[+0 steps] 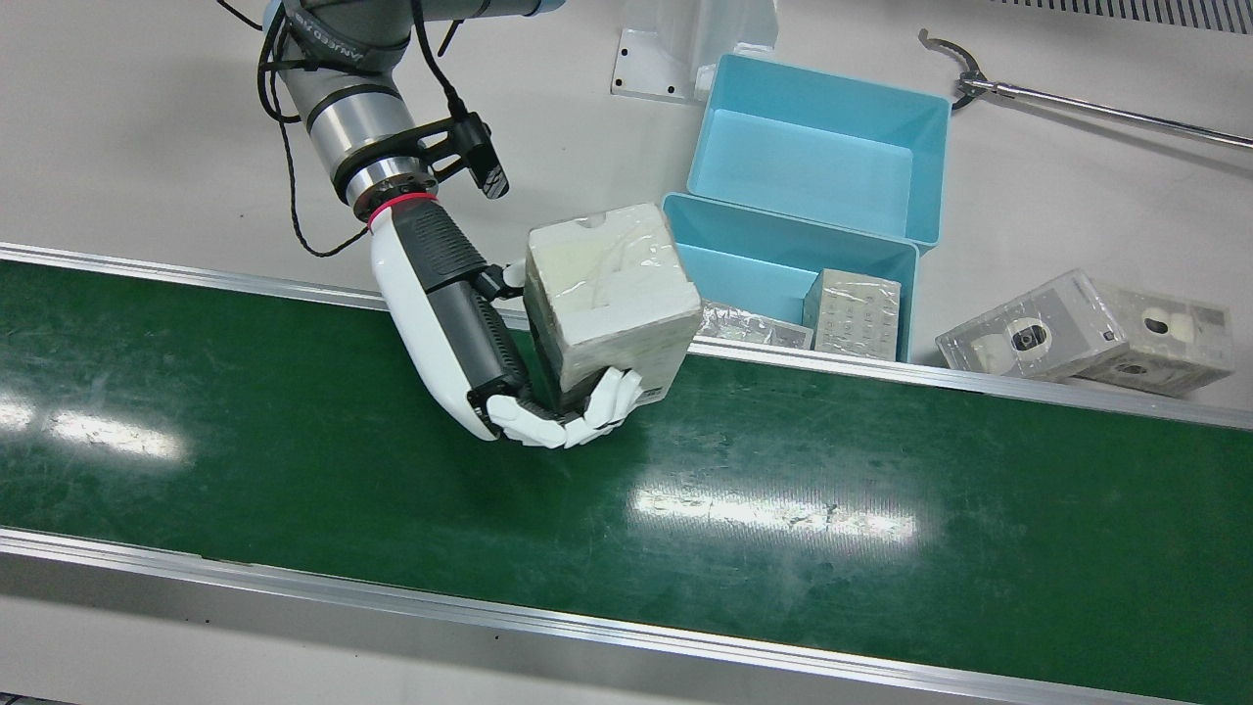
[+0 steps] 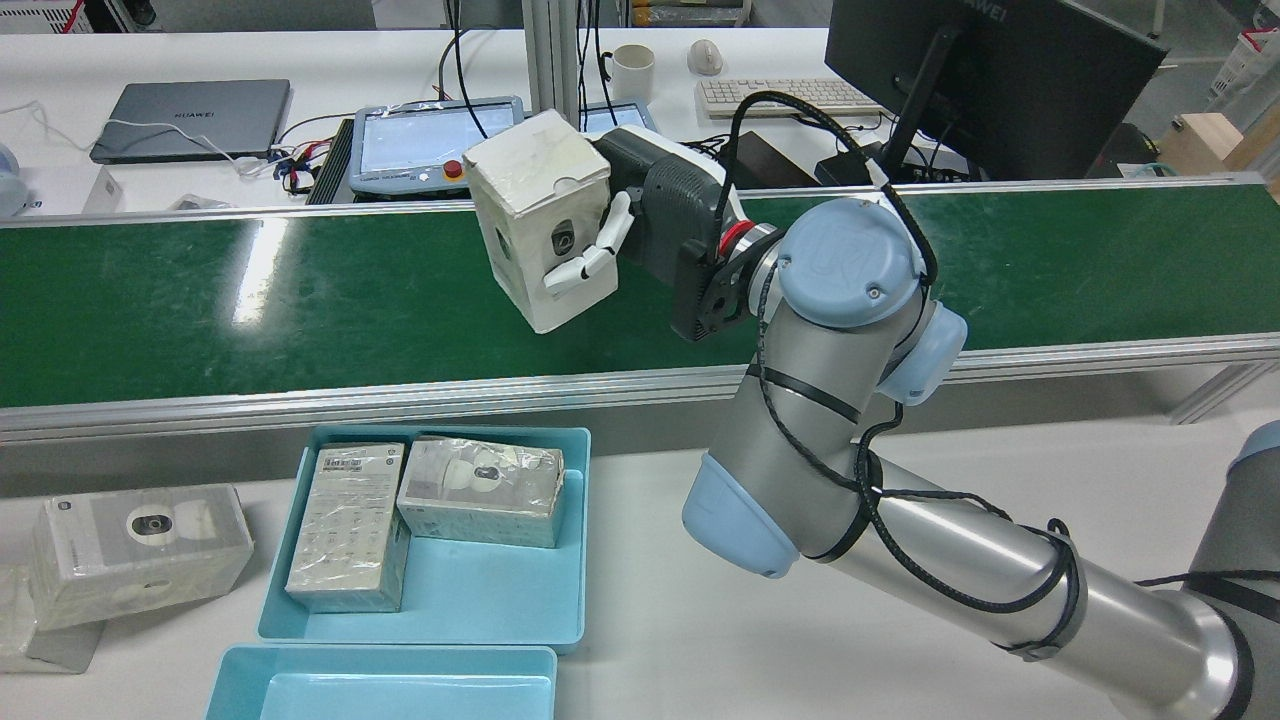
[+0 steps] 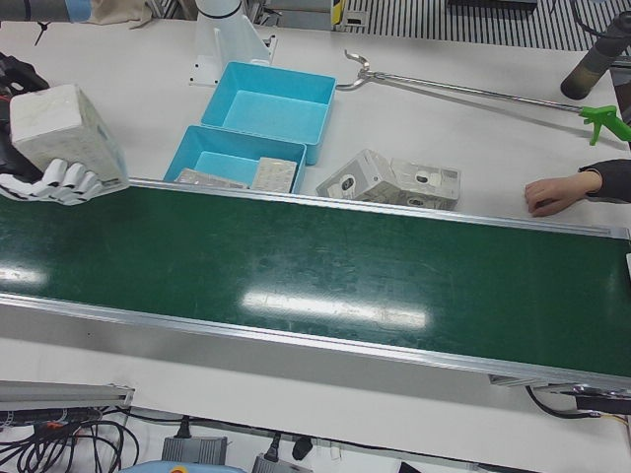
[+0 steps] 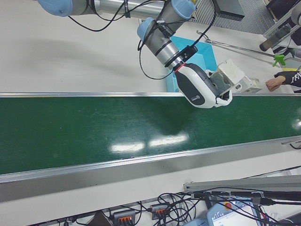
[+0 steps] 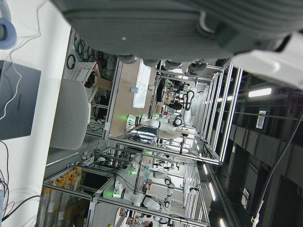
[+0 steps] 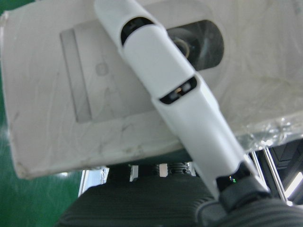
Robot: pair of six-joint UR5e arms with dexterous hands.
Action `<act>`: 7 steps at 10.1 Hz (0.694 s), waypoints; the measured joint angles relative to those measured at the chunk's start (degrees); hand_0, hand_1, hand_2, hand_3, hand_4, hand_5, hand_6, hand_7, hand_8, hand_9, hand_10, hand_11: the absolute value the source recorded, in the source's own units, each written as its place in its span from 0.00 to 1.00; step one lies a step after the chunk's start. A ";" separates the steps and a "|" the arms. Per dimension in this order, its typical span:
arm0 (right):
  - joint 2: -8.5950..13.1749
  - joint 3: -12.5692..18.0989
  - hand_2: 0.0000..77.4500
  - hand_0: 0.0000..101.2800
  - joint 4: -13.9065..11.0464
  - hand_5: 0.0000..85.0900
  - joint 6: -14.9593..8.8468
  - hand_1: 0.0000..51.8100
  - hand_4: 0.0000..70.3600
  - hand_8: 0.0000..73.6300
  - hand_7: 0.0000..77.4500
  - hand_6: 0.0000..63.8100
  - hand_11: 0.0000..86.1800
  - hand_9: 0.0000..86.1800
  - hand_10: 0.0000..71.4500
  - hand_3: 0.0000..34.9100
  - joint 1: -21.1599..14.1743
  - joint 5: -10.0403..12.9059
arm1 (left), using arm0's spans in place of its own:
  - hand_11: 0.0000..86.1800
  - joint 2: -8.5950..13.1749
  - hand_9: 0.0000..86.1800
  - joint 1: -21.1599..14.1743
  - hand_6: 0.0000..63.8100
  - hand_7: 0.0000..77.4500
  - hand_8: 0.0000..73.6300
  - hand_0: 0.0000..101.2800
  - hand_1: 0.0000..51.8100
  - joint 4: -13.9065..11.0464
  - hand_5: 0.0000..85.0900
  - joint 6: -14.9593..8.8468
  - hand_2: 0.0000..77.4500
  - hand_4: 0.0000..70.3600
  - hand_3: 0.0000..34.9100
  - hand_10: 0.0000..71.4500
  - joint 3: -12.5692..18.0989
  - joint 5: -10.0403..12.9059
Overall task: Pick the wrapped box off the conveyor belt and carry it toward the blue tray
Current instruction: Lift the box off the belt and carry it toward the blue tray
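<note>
My right hand (image 1: 460, 323) is shut on the wrapped box (image 1: 612, 294), a pale carton in clear film with a camera picture on one face. White fingers (image 1: 587, 411) curl under it and it hangs tilted above the green conveyor belt (image 1: 783, 490), near the belt's far rail. The rear view shows the box (image 2: 535, 215) lifted clear of the belt in the hand (image 2: 660, 220). The near blue tray (image 1: 783, 230) lies just beyond the rail, right of the box, with two wrapped boxes in it. Only a grey edge of my left hand (image 5: 189, 23) shows, fingers hidden.
A second, deeper blue tray (image 1: 910, 108) sits behind the first. Two more wrapped boxes (image 1: 1087, 333) lie on the white table right of the trays. A long reach-grabber tool (image 1: 1077, 103) lies beyond them. A person's hand (image 3: 552, 192) rests by the belt's far end.
</note>
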 joint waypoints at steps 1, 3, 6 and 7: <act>1.23 -0.17 0.35 0.61 -0.51 0.61 1.33 0.27 0.48 0.69 0.47 0.66 0.44 0.42 0.52 0.01 -1.49 -0.71 | 0.01 0.00 0.00 0.00 0.01 0.01 0.01 0.00 0.00 0.00 0.01 0.00 0.01 0.00 0.00 0.01 0.00 0.00; 3.02 -0.60 0.35 0.62 -1.33 0.62 3.43 0.27 0.49 0.70 0.48 0.68 0.45 0.42 0.53 0.01 -4.83 -1.85 | 0.01 0.00 0.00 0.00 0.01 0.01 0.01 0.00 0.00 0.00 0.01 0.00 0.01 0.00 0.00 0.01 0.00 0.00; 6.34 -3.29 0.38 0.62 -2.34 0.63 5.96 0.11 0.50 0.73 0.48 0.69 0.46 0.42 0.53 0.00 -7.84 -6.90 | 0.01 0.00 0.00 0.00 0.01 0.01 0.01 0.00 0.00 0.00 0.01 0.00 0.01 0.00 0.00 0.01 0.00 0.00; 7.11 -4.16 0.38 0.61 -2.60 0.65 6.98 0.11 0.53 0.73 0.48 0.69 0.46 0.42 0.53 0.00 -8.40 -8.63 | 0.01 0.00 0.00 0.00 0.01 0.01 0.01 0.00 0.00 0.00 0.01 0.00 0.01 0.00 0.00 0.00 0.00 0.00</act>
